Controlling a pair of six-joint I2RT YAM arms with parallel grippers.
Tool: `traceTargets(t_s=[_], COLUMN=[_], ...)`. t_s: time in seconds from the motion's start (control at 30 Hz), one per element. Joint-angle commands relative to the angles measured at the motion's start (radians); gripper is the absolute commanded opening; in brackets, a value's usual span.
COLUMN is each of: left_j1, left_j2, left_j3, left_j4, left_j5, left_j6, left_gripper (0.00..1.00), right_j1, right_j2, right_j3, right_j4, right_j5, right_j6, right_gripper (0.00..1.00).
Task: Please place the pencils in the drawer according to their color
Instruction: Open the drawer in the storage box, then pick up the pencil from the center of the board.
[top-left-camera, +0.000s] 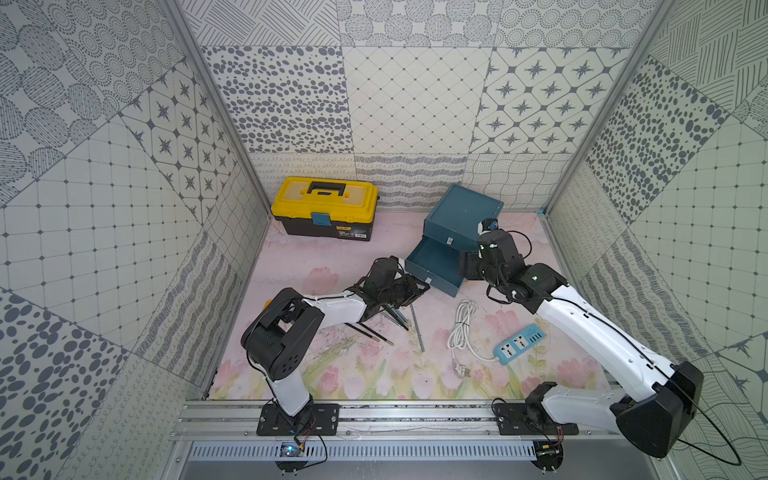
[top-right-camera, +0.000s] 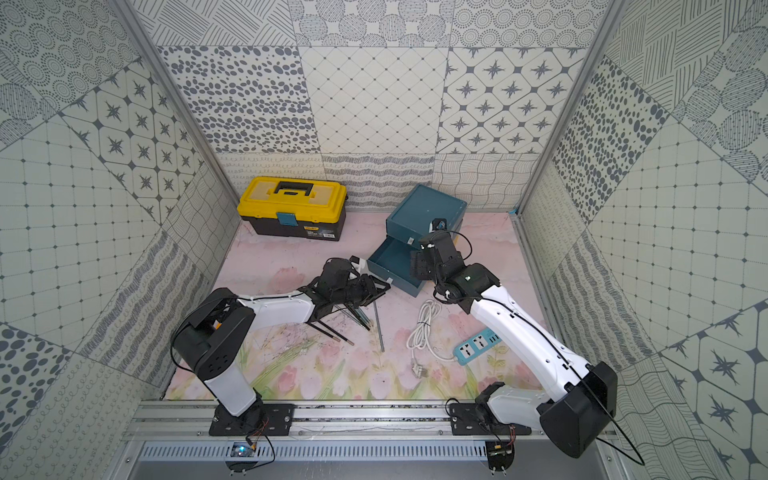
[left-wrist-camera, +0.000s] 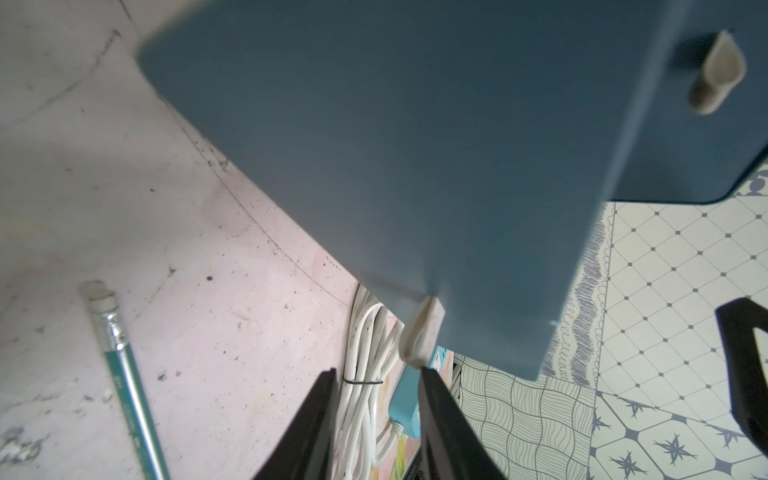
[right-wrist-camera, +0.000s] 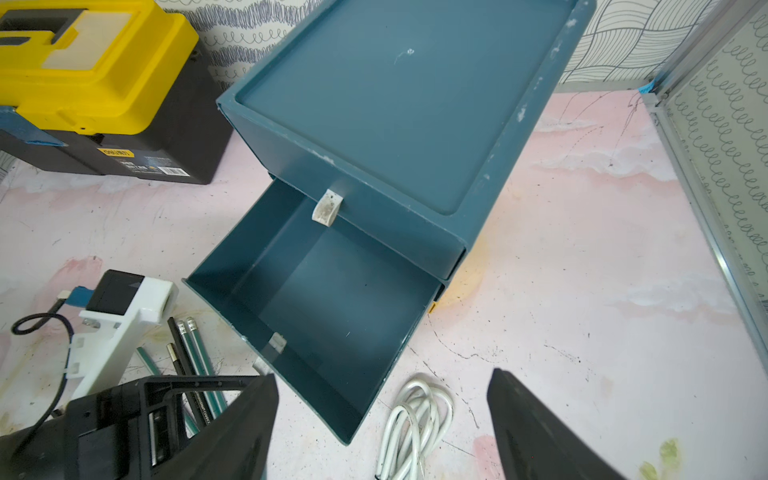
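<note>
Bright, even overhead light; soft shadows; wrist views blurred up close; top views bent at edges.

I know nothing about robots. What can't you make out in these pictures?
- Pencils: the left arm covers part of the pile in both top views, so no count.
- Top drawer: shut, contents hidden in every view.
- Yellow drawer: only a sliver shows under the open drawer in the right wrist view.
- Toolbox: lid shut, contents hidden.
</note>
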Motion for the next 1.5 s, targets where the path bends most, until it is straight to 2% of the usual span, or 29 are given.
traceTargets(t_s=[0.0, 0.17, 0.4, 0.5, 0.67, 0.8, 1.0, 1.23, 1.47], left_j1=[-0.005, -0.005, 0.001, 0.011, 0.015, 0.035, 0.104, 0.127, 0.139], left_j2=[-0.082, -0.229, -0.377, -0.411, -0.437, -0.445, -0.453, -0.465, -0.449], left_j3=[-0.026, -0.066, -0.080, -0.081, -0.062, -0.062, -0.104, -0.126, -0.126], left_j4=[-0.100, -0.248, -0.462, -0.531, -0.635, -0.708, -0.728, -0.722, -0.730], left_j5=[-0.056, -0.224, -0.491, -0.567, -0.653, -0.703, -0.674, -0.675, -0.668], left_j6=[0.063, 0.092, 0.087, 0.078, 0.102, 0.092, 0.043, 0.035, 0.027], left_gripper=[0.43, 0.57, 0.89, 0.99, 0.99, 0.99, 0.99, 0.99, 0.99], right_j1=[0.038, 0.135, 0.287, 0.343, 0.416, 0.423, 0.404, 0.363, 0.356], right_j2=[-0.020, 0.001, 0.095, 0.152, 0.244, 0.296, 0.365, 0.424, 0.485], right_j3=[0.041, 0.045, 0.058, 0.050, 0.028, 0.007, -0.005, -0.016, -0.025], right_j4=[-0.008, -0.031, -0.043, -0.044, -0.043, -0.042, -0.042, -0.042, -0.042], right_j5=[0.024, 0.043, 0.032, 0.008, -0.028, -0.058, -0.092, -0.142, -0.143], right_j6=[0.023, 0.070, 0.124, 0.138, 0.161, 0.186, 0.189, 0.168, 0.165], right_gripper=[0.82, 0.73, 0.61, 0.61, 0.60, 0.59, 0.52, 0.41, 0.40])
